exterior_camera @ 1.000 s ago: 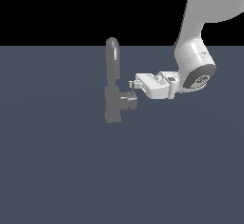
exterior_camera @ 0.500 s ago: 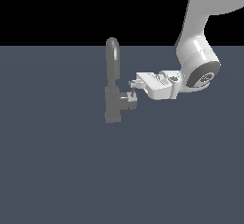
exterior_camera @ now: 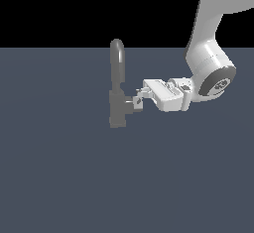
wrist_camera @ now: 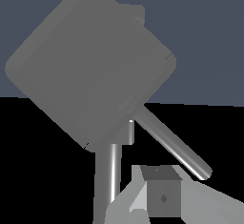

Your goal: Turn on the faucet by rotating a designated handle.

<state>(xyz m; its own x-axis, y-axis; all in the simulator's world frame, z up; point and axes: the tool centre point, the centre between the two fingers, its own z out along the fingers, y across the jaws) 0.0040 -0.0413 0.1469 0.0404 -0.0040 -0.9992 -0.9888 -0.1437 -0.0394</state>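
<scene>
No brand, label or writing is legible on any surface in either view. Nearest the wrist camera, two light-grey fingers (wrist_camera: pixel 162 197) of the tool fill the foreground, one on each side of a dark block, with a thin rod, apparently the lever pin (wrist_camera: pixel 174 147), running diagonally just beyond them. Behind these, the rounded square end of the handle (wrist_camera: pixel 90 66) dominates that view. Only the exterior view shows the whole arrangement: the white arm (exterior_camera: pixel 211 53) descends from two o'clock, the tool (exterior_camera: pixel 139 98) lies horizontal, and the handle (exterior_camera: pixel 132 104) sits at its tip, projecting at three o'clock from the faucet (exterior_camera: pixel 117 93). The arched spout (exterior_camera: pixel 117 61) rises at twelve o'clock above the blocky body on the plain dark counter (exterior_camera: pixel 59 177).
</scene>
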